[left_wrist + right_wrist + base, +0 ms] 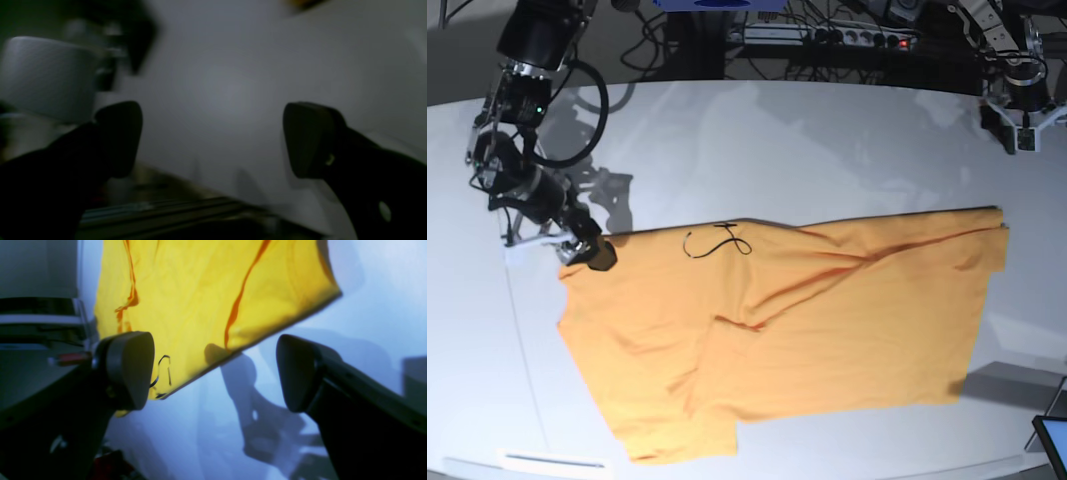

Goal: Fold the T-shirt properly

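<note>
White tabletop [757, 140] bearing everything; orange-yellow T-shirt [797, 320] spread across its near half, partly folded, creases running through the middle, thin dark squiggle [717, 243] near the upper edge. Seen whole only from the base view; from the right wrist view a large part of it, with the squiggle beside the left pad. Right gripper [213, 373] with jaws parted wide, nothing between them, hovering at the shirt's edge; in the base view, sitting at the shirt's upper left corner, contact impossible to judge. Left gripper [213, 140] likewise gaping and empty over bare table, well apart from the cloth; in the base view, up at the far right edge. Left wrist view dark and blurred, background shapes unreadable. No containers anywhere.
</note>
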